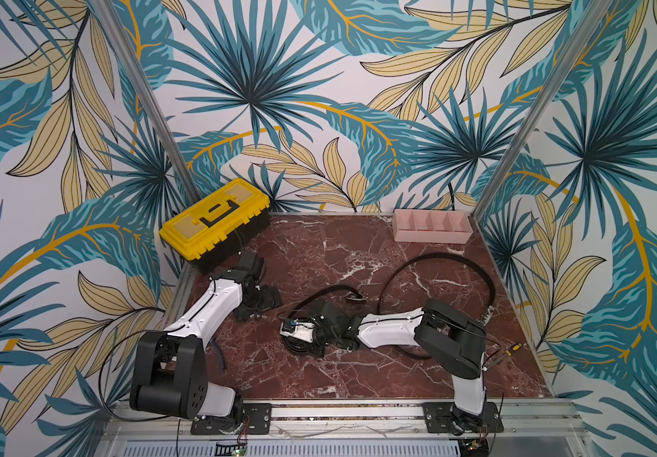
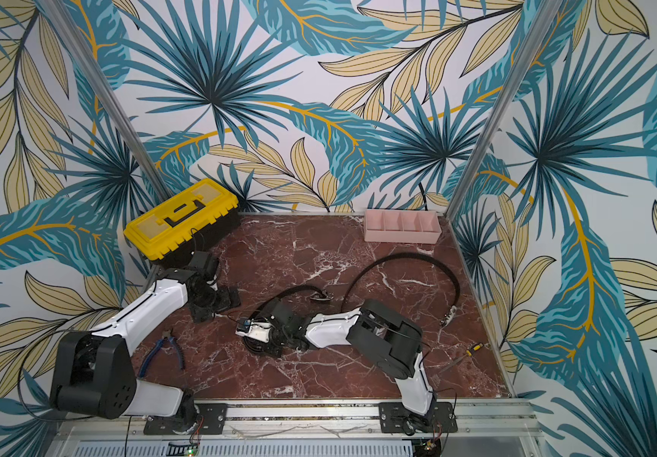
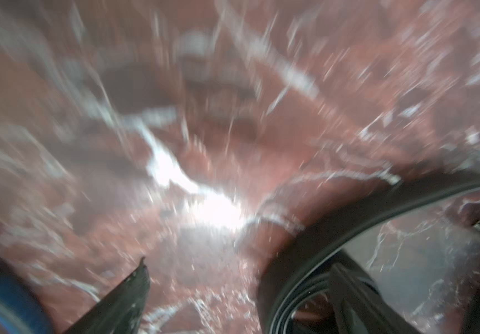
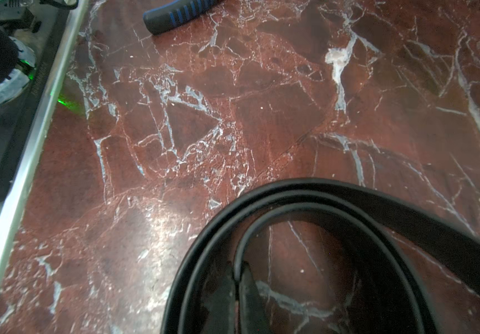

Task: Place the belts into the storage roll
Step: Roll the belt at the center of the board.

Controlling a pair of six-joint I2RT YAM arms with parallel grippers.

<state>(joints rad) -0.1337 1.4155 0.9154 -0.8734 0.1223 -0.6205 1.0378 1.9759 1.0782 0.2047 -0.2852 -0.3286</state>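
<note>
Right tool (image 4: pixel 237 274) clamps coiled belt (image 4: pixel 319 196); left tool (image 3: pixel 240 264) apart; pliers (image 2: pixel 164 350) unobstructed in a top view.

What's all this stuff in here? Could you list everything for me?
looped belt: one, black, loose on the table's right side
coiled belt: one, black, table centre, partly wound
tray: one, pink, back right corner
toolbox: one, yellow and black, back left corner
pliers: one, blue handles, front left
screwdriver: one, yellow-black handle, right edge
table: one, red marble
left arm: one, white-black, near toolbox
right arm: one, white-black, reaching centre
left tool: one, black, open
right tool: one, black, shut on coiled belt
</note>
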